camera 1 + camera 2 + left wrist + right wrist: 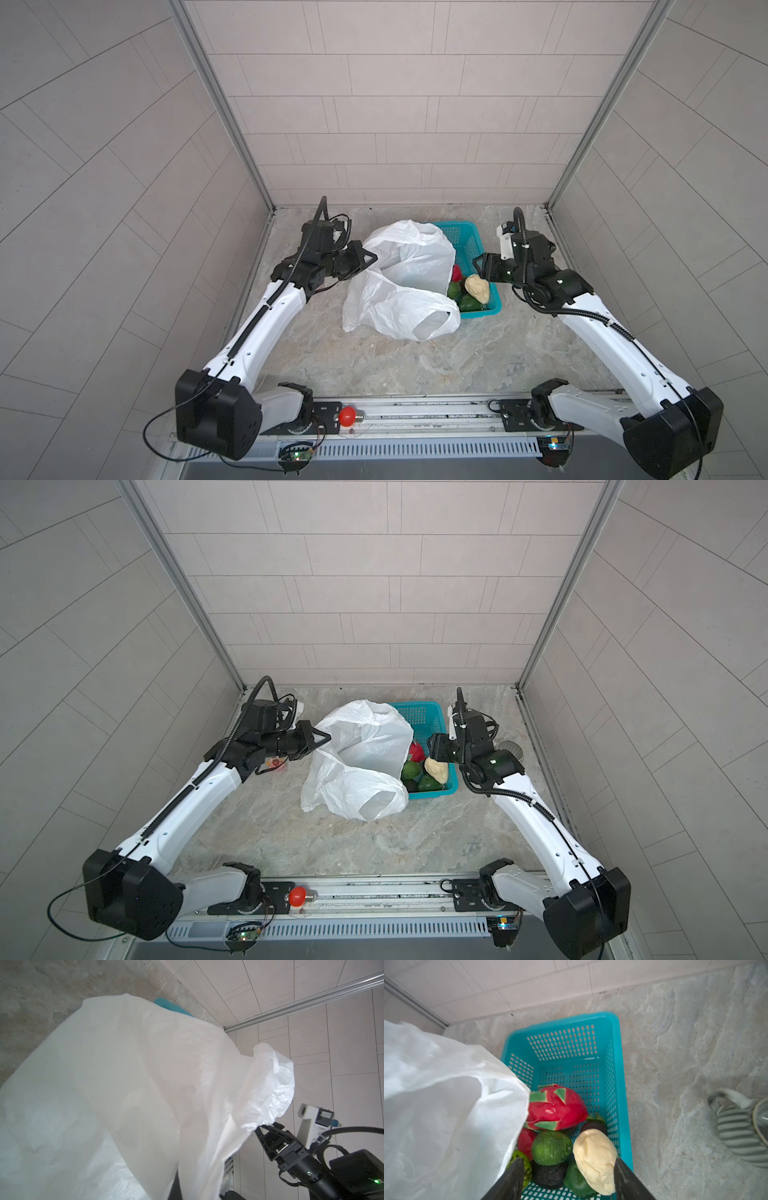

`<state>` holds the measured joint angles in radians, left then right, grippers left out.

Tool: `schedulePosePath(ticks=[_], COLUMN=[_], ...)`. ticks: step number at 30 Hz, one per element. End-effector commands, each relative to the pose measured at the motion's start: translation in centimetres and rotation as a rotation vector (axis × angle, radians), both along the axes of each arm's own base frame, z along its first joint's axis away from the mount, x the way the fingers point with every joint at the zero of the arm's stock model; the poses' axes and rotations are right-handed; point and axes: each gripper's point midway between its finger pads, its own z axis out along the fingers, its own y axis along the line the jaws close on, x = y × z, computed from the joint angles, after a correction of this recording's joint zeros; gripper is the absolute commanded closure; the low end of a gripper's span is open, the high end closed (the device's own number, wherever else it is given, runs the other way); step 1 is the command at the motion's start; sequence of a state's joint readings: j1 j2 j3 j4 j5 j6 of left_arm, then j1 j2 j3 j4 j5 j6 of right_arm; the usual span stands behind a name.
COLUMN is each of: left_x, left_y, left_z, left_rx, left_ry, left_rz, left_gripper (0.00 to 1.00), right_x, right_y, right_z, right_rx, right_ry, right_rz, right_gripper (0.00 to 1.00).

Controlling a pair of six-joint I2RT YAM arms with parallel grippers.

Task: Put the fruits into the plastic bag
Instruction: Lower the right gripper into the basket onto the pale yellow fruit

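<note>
The fruits lie together at the near end of the teal basket (623, 1076). Among them are a red-pink dragon fruit (556, 1107), a cream-yellow lumpy fruit (593, 1157) (477, 287), a green wrinkled one (550, 1148) and a dark green glossy one (577, 1182). The white plastic bag (399, 282) (357, 762) (124, 1084) stands crumpled left of the basket and hides its left side. My left gripper (370, 258) (324, 739) is shut on the bag's raised edge. My right gripper (568, 1162) (478, 266) hovers open over the fruits, with the cream fruit beside one finger.
A grey ribbed mug (737, 1132) (510, 748) stands right of the basket, behind my right wrist. A red bulb (347, 416) lies on the front rail. A small red item (276, 764) shows under my left arm. Tiled walls close in the back and both sides.
</note>
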<state>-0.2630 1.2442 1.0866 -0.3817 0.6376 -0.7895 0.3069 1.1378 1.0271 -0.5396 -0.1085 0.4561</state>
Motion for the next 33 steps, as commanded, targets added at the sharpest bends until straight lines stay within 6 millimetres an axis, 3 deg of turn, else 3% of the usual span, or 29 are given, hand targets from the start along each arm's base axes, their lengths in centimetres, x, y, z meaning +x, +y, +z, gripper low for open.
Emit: schedulePosePath(ticks=[1, 8, 24, 29, 33], left_x=[0.4, 0.1, 0.2, 0.3, 0.4], left_y=[0.2, 0.3, 0.0, -0.1, -0.1], left_z=[0.4, 0.0, -0.6, -0.6, -0.6], left_rx=[-0.001, 0.008, 0.015, 0.016, 0.016], left_ry=[-0.024, -0.017, -0.002, 0.001, 0.002], left_rz=[0.024, 0.027, 0.015, 0.013, 0.011], left_gripper=[1.00, 1.00, 1.00, 1.00, 1.00], right_x=[-1.0, -0.7, 0.6, 0.4, 0.4], right_y=[-1.5, -0.8, -0.1, 0.3, 0.1], right_z=[-3.9, -6.7, -10.0, -11.9, -12.2], right_rx=[-0.091, -0.126, -0.281, -0.316, -0.320], right_ry=[0.136, 0.222, 0.329, 0.383, 0.383], right_rz=[-0.050, -0.028, 0.012, 0.025, 0.012], right_gripper=[0.34, 0.30, 0.28, 0.29, 0.38])
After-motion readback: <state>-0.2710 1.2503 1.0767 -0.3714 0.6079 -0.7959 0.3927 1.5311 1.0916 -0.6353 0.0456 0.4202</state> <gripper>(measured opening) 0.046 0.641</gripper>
